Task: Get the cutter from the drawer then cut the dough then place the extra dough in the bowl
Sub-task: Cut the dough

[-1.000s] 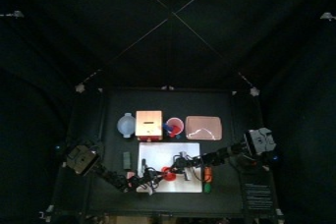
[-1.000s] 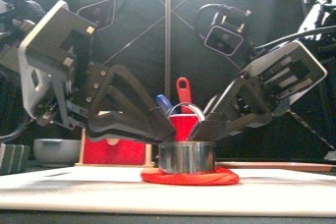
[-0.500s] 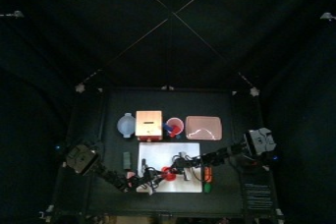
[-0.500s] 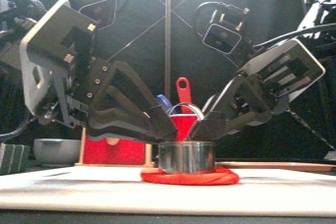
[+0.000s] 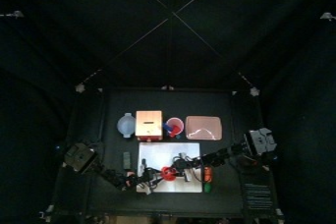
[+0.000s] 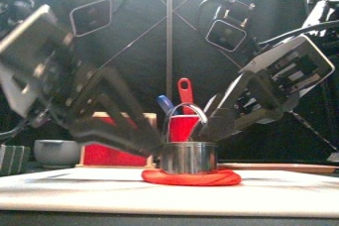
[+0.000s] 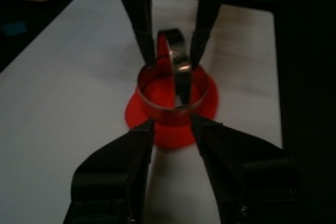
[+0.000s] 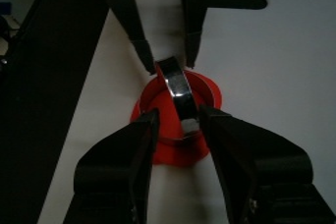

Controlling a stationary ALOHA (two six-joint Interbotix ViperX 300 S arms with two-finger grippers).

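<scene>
Two grippers meet at the cutter (image 6: pixel 187 158). The right gripper (image 8: pixel 178 118) has its jaws open around the cutter's handle. The left gripper (image 7: pixel 174 132) has its jaws spread, with the tips by the cutter's handle. The cutter stands upright on the dough, which lies flat on the white board (image 6: pixel 66 180) at the near middle of the table.

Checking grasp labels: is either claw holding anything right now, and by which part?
No, the right claw is open around the wire handle of the round metal cutter, standing on the flat red dough disc. The left claw is open, holding nothing.
</scene>
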